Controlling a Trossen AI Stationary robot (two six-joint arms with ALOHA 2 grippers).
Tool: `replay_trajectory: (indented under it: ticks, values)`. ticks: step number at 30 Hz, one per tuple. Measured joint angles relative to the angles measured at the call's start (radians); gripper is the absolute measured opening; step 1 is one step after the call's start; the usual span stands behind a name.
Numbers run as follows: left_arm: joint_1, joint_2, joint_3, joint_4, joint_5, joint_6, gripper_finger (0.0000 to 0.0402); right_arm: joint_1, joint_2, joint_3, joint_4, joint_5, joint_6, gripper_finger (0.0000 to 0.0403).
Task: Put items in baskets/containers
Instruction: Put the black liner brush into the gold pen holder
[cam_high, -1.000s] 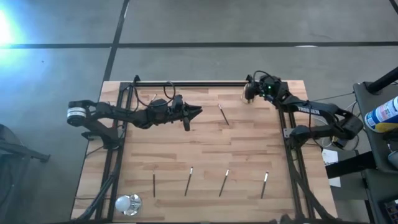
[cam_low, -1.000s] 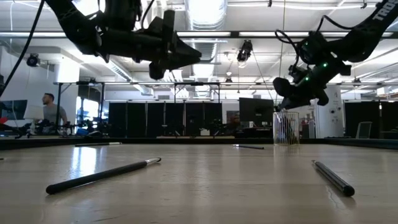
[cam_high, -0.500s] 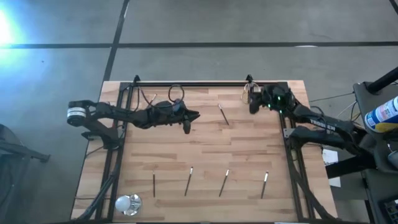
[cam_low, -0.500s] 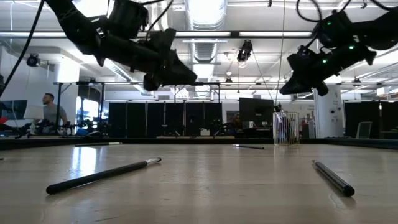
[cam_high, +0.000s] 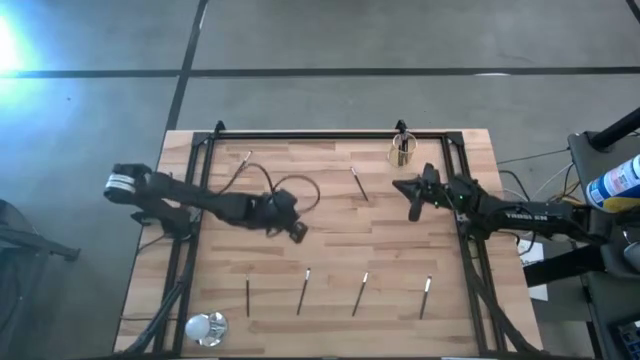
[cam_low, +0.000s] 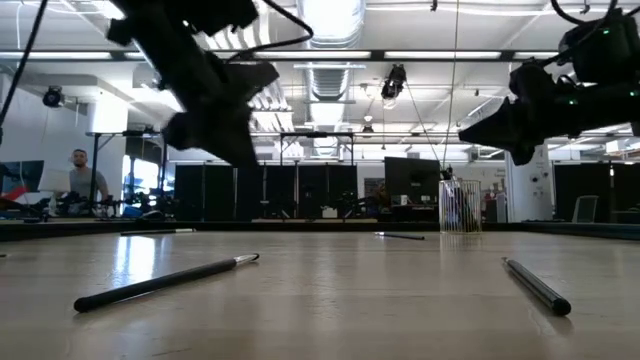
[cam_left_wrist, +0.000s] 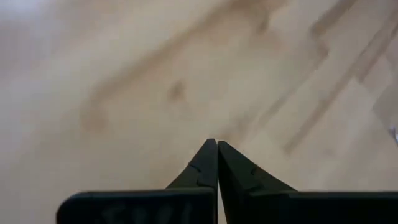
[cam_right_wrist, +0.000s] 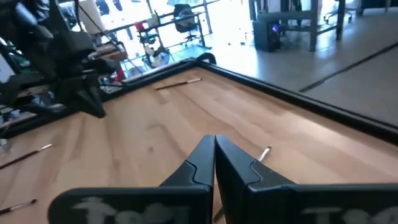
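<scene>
Overhead, the left gripper (cam_high: 297, 231) was pinched shut and empty over mid-table, four dark silver-tipped sticks (cam_high: 303, 291) lying in a row just nearer the front edge, likely its next pick. The right gripper (cam_high: 412, 207), likewise clenched on nothing, hung apart from the clear amber cup (cam_high: 402, 150) behind it, which held several sticks; one loose stick (cam_high: 358, 184) lay off to its left.

Table level: both grippers rode above the wood, the cup (cam_low: 459, 208) upright far beyond them, two sticks (cam_low: 165, 282) flat in the foreground.

Left wrist: fingertips (cam_left_wrist: 210, 163) met over bare planks.

Right wrist: fingertips (cam_right_wrist: 206, 155) met, a stick tip (cam_right_wrist: 265, 153) just past them.
</scene>
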Motion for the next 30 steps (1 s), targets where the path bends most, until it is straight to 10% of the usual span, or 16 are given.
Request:
replay_trajectory:
  ticks: [15,30]
  values:
    - [-0.388,0.093,0.131,-0.559,0.254,-1.075,0.0086,0.07,-0.006,-0.005,0.021,0.002,-0.018,0.0008]
    - [-0.43,0.198,0.13,-0.641,0.343,-1.22,0.0099,0.07,-0.005,-0.005,0.017,0.002,-0.049,0.0008]
